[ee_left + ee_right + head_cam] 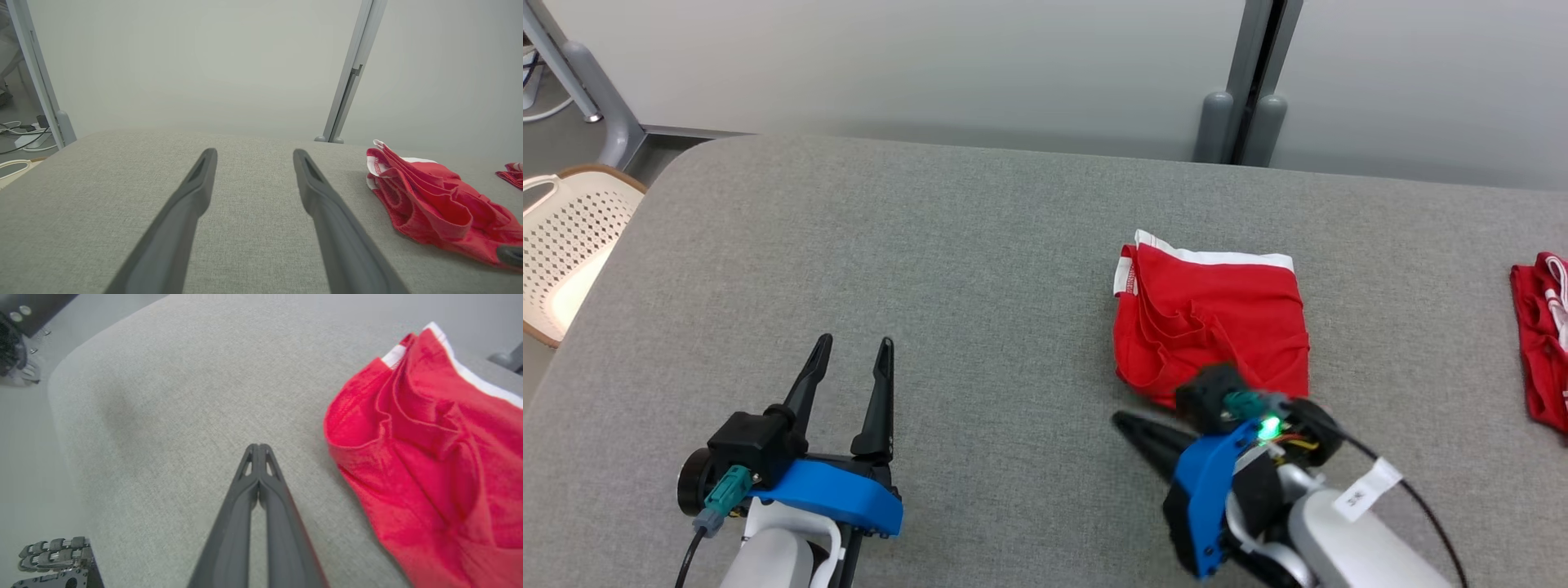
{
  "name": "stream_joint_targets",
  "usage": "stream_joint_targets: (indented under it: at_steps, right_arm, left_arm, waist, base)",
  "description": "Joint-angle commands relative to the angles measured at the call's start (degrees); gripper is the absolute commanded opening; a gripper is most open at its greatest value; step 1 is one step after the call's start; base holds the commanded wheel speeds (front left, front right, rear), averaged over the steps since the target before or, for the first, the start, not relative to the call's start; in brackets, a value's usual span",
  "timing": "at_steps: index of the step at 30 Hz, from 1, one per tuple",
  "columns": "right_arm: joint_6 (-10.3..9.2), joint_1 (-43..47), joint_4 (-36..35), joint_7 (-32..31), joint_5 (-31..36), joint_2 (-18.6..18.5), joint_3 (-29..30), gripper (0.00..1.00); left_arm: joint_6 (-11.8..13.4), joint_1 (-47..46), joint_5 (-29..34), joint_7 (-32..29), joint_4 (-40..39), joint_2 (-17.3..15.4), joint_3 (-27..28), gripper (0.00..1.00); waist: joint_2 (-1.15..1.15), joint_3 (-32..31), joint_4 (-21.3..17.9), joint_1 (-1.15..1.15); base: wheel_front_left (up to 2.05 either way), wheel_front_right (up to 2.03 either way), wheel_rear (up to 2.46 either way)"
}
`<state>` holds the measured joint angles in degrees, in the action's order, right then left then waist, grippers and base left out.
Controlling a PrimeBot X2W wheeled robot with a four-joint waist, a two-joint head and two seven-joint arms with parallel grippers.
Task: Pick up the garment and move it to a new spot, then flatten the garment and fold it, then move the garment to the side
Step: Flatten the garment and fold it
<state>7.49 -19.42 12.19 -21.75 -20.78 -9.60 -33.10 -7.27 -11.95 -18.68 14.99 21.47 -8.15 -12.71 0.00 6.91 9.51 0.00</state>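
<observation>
- The table (931, 269) is covered in grey woven cloth with a rounded far-left corner. Pale wall panels stand behind it, joined at a grey post (1250, 82).
- Off the table's left edge sits a cream perforated basket (572, 245) with a brown rim.
- A second red garment (1539, 343), folded and trimmed in white, lies at the table's right edge, well apart from the first.
- The garment (1213, 322) lies right of centre. It is soft red knit in a rough rectangle, with a white band along its far edge and loose ridged folds down its left side.
- The right gripper (1123, 422) has its fingers pressed together on nothing. They lie low over bare cloth just beside the garment's near-left corner, while its wrist housing covers the garment's near edge.
- The left gripper (849, 347) is spread wide and empty, over open table well left of the garment.
</observation>
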Motion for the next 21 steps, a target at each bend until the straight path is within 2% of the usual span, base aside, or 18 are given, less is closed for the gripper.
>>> stream_joint_targets:
  at_steps: [1,7,10,16,21]
  right_arm:
    - [0.01,-0.89,-0.20,0.25,0.61,-1.28,2.40,0.00]
    - [0.01,-4.25,3.54,1.00,4.06,-4.02,13.30,0.00]
    - [0.01,-6.86,8.01,1.18,5.04,-5.37,15.77,0.00]
    - [0.01,-12.37,18.09,2.30,4.18,-8.24,13.23,0.00]
    - [0.01,-15.55,24.22,3.60,1.71,-9.87,6.94,0.00]
  left_arm:
    - [0.24,0.30,-0.07,0.24,-0.29,-0.01,0.20,1.00]
    - [0.18,-0.49,0.23,0.24,-0.84,0.19,0.23,1.00]
    - [0.10,-1.27,0.36,0.24,-1.01,0.32,-0.15,1.00]
    - [-0.04,-2.38,0.29,0.24,-1.21,0.57,-0.98,1.00]
    - [-0.05,-2.80,0.17,0.24,-1.19,0.73,-1.30,1.00]
  waist:
    - [0.00,-0.11,-0.25,0.00]
    - [0.00,0.77,-0.28,0.00]
    - [0.00,1.63,0.33,0.00]
    - [0.00,3.36,2.30,0.00]
    - [0.00,4.28,3.78,0.00]
  base:
    - [0.00,0.00,0.00]
    - [0.00,0.00,0.00]
    - [0.00,0.00,0.00]
    - [0.00,0.00,0.00]
    - [0.00,0.00,0.00]
